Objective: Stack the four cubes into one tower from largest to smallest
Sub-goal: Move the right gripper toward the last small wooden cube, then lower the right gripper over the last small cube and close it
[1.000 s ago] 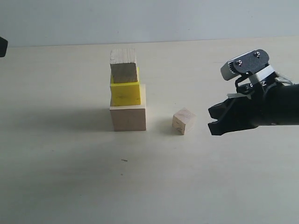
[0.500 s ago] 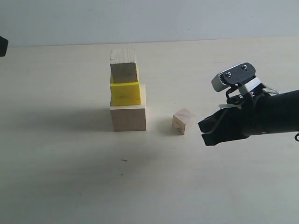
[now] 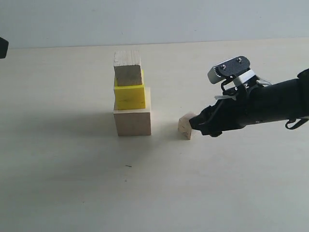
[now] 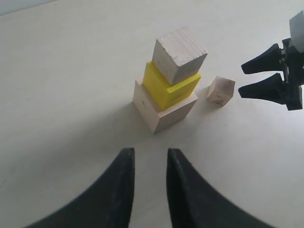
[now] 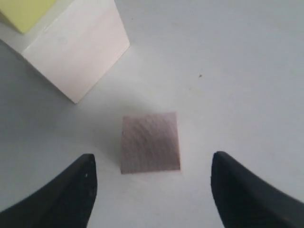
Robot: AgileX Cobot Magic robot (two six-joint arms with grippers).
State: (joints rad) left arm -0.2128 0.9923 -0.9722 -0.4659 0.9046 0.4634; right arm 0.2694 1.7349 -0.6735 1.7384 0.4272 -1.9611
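A pale, matt bench (image 3: 72, 193) fills most of the scene and runs back to a plain light wall (image 3: 154, 19); a tiny dark speck (image 3: 128, 166) marks the bench in front of the stack. On the bench stands a partial tower: a large pale wood cube (image 3: 133, 122) at the bottom, a yellow cube (image 3: 129, 96) on it, and a small wood cube (image 3: 127, 67) on top. The upper two sit a little off-square to the one beneath. The smallest wood cube (image 3: 183, 126) lies loose on the bench, just beside the tower on its right in the exterior view and turned at an angle to it. The right hand (image 4: 242, 80) is low at this loose cube with its dark fingers (image 5: 71, 190) spread wide. In its own wrist view the cube lies between them with bare bench on each side, so it grips nothing. The left hand (image 4: 149, 154) hangs well back from the tower, its two curved fingers close together with a narrow gap, and it holds and touches nothing.
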